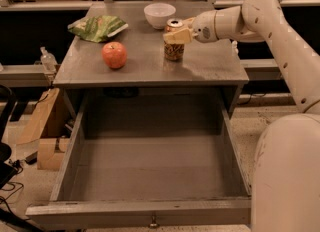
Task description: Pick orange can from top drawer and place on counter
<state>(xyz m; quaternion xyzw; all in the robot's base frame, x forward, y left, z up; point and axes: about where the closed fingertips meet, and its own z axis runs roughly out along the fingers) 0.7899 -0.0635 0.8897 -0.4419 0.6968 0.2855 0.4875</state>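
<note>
The claw (pixel 175 36) reaches in from the right, over the back right part of the counter (pixel 150 71), and lies across the upper front of the orange can (pixel 174 52), touching it just below the silver top. Its far side is hidden behind the can, so I cannot tell whether it clamps the can or merely rests against it.

The can stands upright on the counter, near a white bowl (pixel 159 15) and well apart from the apple (pixel 114 55) and the green bag (pixel 97 27). The top drawer (pixel 150 176) is pulled fully out below, its knob (pixel 153 221) fully in view just above the bottom edge. The robot's body fills the lower right corner.
</note>
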